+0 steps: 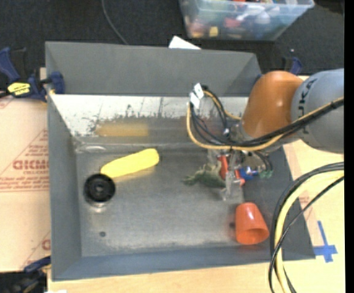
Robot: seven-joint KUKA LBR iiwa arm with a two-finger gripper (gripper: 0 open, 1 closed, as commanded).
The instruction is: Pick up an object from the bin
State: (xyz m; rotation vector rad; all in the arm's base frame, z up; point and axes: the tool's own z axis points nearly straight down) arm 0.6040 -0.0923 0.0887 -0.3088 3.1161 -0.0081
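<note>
My gripper (229, 187) hangs low in the right half of the bin, just under the orange wrist cover. A small green, leafy-looking toy (202, 177) lies on the bin floor directly to the gripper's left, touching or almost touching it. An orange cup (249, 223) lies on its side just below the gripper, near the bin's front right corner.
A yellow banana-shaped thing (130, 163) lies in the left half of the bin, with a black round knob-like thing (99, 188) beside its lower left end. The arm and its cables hang over the bin's right wall.
</note>
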